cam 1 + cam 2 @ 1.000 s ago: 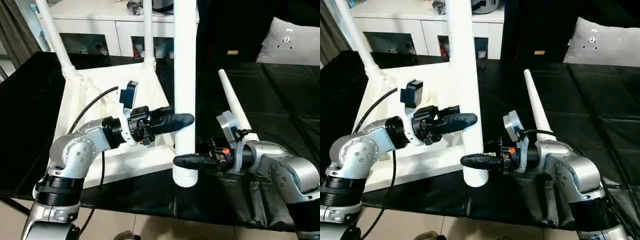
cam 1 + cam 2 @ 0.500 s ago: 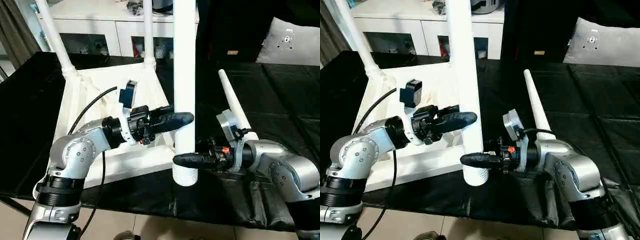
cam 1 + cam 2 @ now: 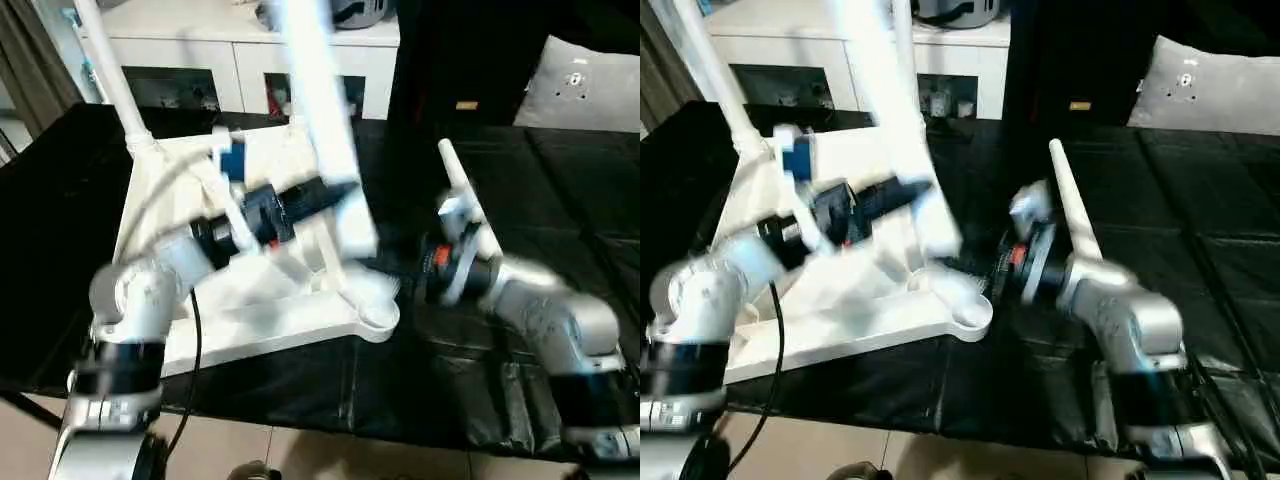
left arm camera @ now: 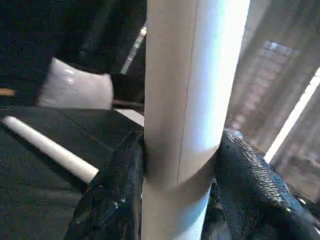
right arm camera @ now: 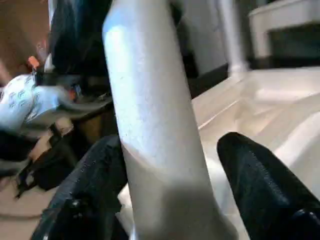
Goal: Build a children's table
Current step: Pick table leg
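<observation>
The white children's table top [image 3: 250, 320] lies upside down on the black table, ribs up, with a round corner socket [image 3: 377, 311] at its near right corner. Two legs [image 3: 112, 75] stand in its far sockets. A third white leg [image 3: 325, 120] hangs tilted above the top, its upper end leaning left. My left gripper [image 3: 335, 195] is shut on this leg at mid-length; its fingers [image 4: 117, 185] press both sides. My right gripper [image 5: 170, 165] is opening around the same leg near its lower end, over the near corner. A fourth leg [image 3: 458, 185] lies loose on the black table beside my right arm.
A white cabinet [image 3: 230, 50] stands behind the work table. A grey cushion [image 3: 585, 85] lies at the far right. The black cover [image 3: 560, 190] stretches right of the loose leg. My left arm's cable [image 3: 195, 330] hangs near the table's front edge.
The held leg has gone from upright to tilted and has swung left, over the table top. Both grippers moved with it.
</observation>
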